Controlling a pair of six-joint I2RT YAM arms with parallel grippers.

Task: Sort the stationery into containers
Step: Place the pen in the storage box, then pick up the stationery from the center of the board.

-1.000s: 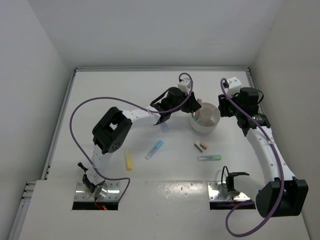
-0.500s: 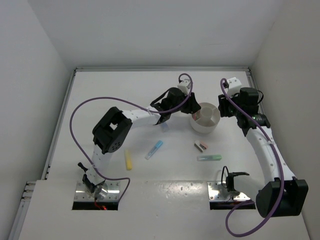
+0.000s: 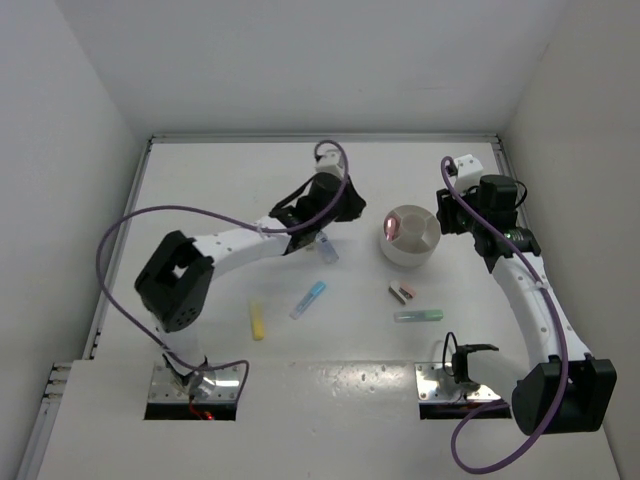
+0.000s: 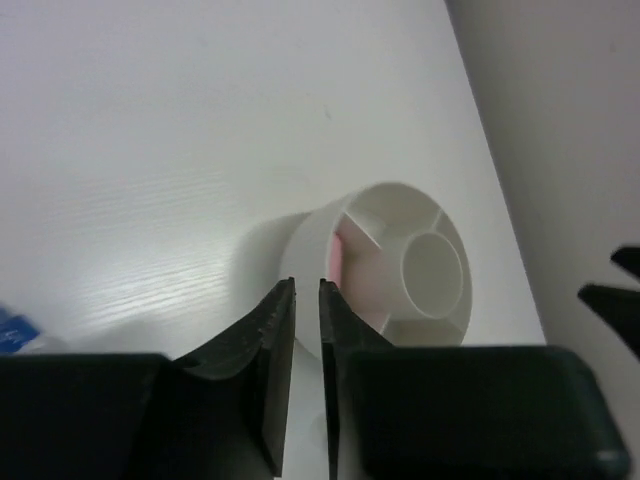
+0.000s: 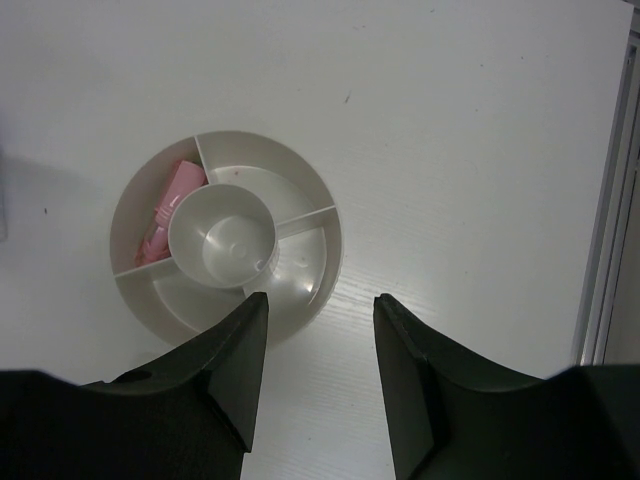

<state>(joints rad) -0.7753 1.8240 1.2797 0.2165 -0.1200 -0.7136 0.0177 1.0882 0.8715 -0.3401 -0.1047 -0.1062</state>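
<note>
The round white divided dish [image 3: 418, 246] stands right of centre. Pink sticks [image 3: 389, 226] lie in its left compartment, also seen in the right wrist view [image 5: 165, 210]. My left gripper [image 3: 347, 206] is shut and empty, left of the dish and apart from it; in the left wrist view [image 4: 307, 283] it points at the dish [image 4: 440, 215]. My right gripper [image 3: 448, 214] is open and empty above the dish's right edge [image 5: 330, 240]. On the table lie a clear blue-capped bottle [image 3: 328, 251], a blue stick [image 3: 308, 298], a yellow stick [image 3: 257, 320], small tan and brown-pink blocks [image 3: 401, 292] and a green stick [image 3: 418, 315].
White walls close in the table at the back and both sides. A raised rail [image 5: 610, 200] runs along the right edge. Purple cables loop over both arms.
My left gripper has pulled back to the left, away from the dish, and a pink stick now shows in the dish's left compartment. The right arm has not moved.
</note>
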